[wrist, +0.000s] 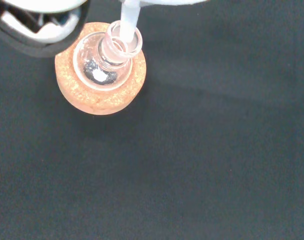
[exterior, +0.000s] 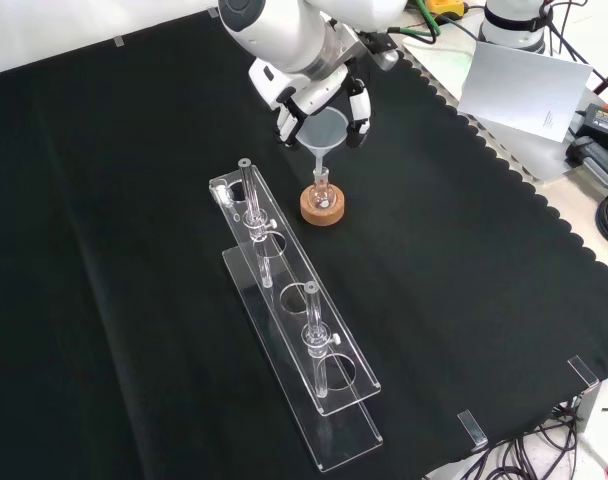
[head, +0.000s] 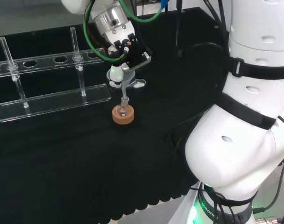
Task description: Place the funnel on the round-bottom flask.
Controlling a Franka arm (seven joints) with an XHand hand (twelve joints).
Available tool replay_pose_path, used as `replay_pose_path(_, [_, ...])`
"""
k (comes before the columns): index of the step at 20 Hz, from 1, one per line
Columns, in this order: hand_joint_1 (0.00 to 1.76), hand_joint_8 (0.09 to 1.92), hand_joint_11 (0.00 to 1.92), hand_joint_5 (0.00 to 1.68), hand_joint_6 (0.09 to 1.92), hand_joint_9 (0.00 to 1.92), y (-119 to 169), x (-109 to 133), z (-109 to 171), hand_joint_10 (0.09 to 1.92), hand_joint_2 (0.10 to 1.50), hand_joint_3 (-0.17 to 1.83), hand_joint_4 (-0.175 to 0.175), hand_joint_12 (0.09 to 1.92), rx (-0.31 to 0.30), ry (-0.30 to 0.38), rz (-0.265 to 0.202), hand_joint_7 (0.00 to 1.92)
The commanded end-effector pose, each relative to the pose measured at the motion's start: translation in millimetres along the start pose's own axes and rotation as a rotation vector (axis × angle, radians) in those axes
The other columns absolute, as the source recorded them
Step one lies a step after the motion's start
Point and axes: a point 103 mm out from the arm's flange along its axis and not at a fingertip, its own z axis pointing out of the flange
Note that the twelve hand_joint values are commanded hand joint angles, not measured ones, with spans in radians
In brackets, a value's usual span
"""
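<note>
The hand (exterior: 319, 100) holds a clear funnel (exterior: 325, 133) by its cone, fingers (exterior: 358, 112) curled around the rim. The stem (wrist: 127, 25) enters the neck of a small round-bottom flask (wrist: 103, 62), which sits upright in a cork ring (head: 123, 116) near a clear acrylic test-tube rack (exterior: 294, 330). The funnel appears light, rigid and smooth, hence liable to slip; the rim is the sensible place to grip. The glass flask looks fragile and only loosely seated, so sideways pressure on the stem could tip it.
</note>
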Motion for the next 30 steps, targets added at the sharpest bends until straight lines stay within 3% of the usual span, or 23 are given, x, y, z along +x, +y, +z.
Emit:
replay_pose_path(1, [0.94,0.89,0.73,0.82,0.88,1.14,-1.0,-2.9,0.3,0.57,0.70,0.61,-0.044,1.14,-0.003,0.009,-0.004,0.75])
replay_pose_path(30, [0.94,0.89,0.73,0.82,0.88,1.15,11.4,8.7,18.8,0.57,0.70,0.61,-0.046,1.14,-0.001,0.031,-0.053,0.74])
